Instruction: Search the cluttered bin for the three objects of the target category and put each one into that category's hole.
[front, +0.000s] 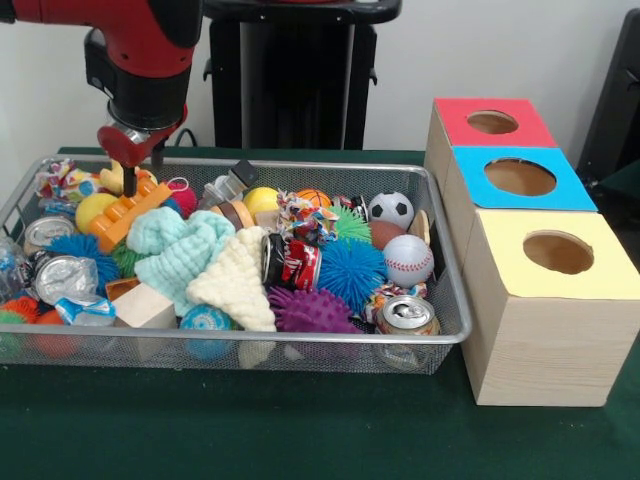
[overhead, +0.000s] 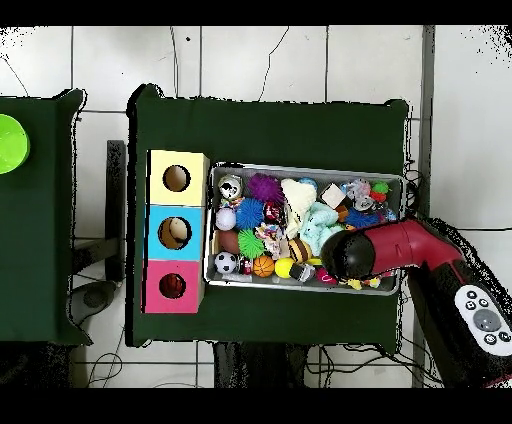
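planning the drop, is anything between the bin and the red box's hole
Nothing visible blocks it. The hole in the red box is open on top. The box stands beyond the bin, at its end opposite the gripper; only the bin's rim lies between.

Red and black arm (front: 140, 60) comes down from top left of front view. Wrist points down at a slight tilt. Gripper (front: 129, 185) hangs low at left of frame, dark finger tips spread apart; it's open. In overhead view, arm (overhead: 420, 255) reaches in from lower right, round black end at frame's right middle.
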